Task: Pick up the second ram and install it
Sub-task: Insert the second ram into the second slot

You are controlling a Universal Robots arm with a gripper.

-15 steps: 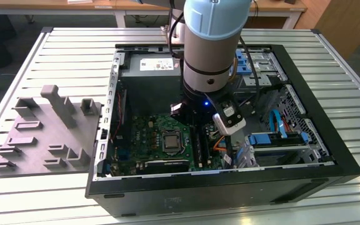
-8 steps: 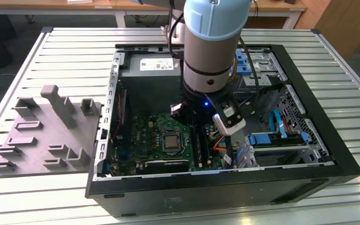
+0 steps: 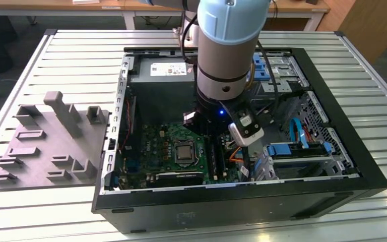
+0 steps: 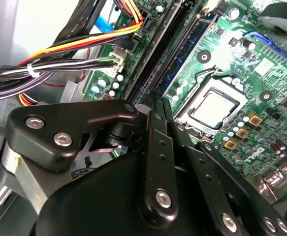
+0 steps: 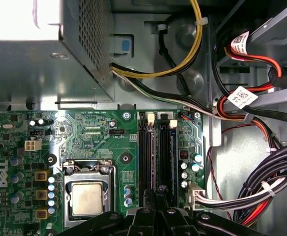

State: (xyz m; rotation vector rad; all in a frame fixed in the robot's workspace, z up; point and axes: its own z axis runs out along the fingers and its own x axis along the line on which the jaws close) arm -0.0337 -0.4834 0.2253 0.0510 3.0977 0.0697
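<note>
Gripper [image 5: 155, 206] is down inside the open computer case [image 3: 355, 151] with its fingers pinched nearly together right over the memory slots [image 5: 155, 152]; can't tell if the second ram is clamped between them or already sitting in a slot. At about 9 o'clock from the slots in the first wrist view is the processor [image 5: 86, 199], and way off toward the exterior view's left sits the grey tray [image 3: 46, 146] on the table [image 3: 79, 65].
</note>
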